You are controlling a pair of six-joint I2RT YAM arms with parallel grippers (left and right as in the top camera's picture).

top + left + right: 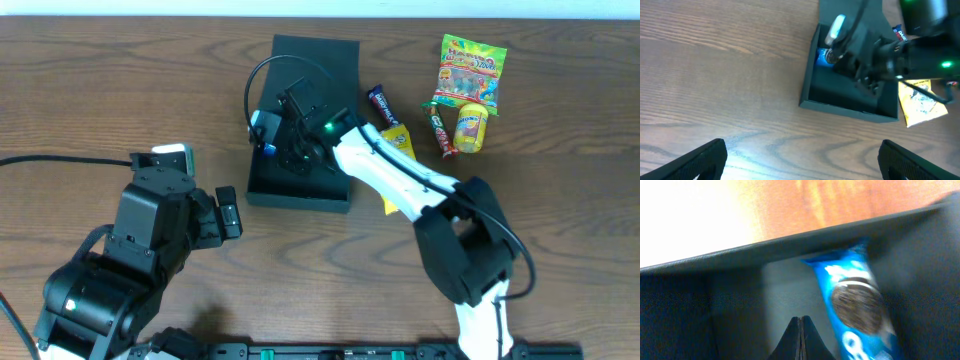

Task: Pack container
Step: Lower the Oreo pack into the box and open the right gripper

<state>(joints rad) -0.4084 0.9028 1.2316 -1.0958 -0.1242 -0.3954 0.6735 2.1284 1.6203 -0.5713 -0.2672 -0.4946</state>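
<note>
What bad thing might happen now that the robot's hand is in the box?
The shut right gripper sits low in the box, right beside the blue cookie packet. Lifting out, it might snag the packet and drag it back out, or bump the box wall and shove the box. The right arm also passes over the yellow packet and might brush it.

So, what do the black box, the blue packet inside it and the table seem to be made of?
The black box looks like matte cardboard: thin flat walls, a folded flap lid, no shine. The blue packet seems glossy plastic film: printed cookie, light sheen. The table shows brown wood grain with a soft glare; real wood or laminate, I cannot tell.
</note>
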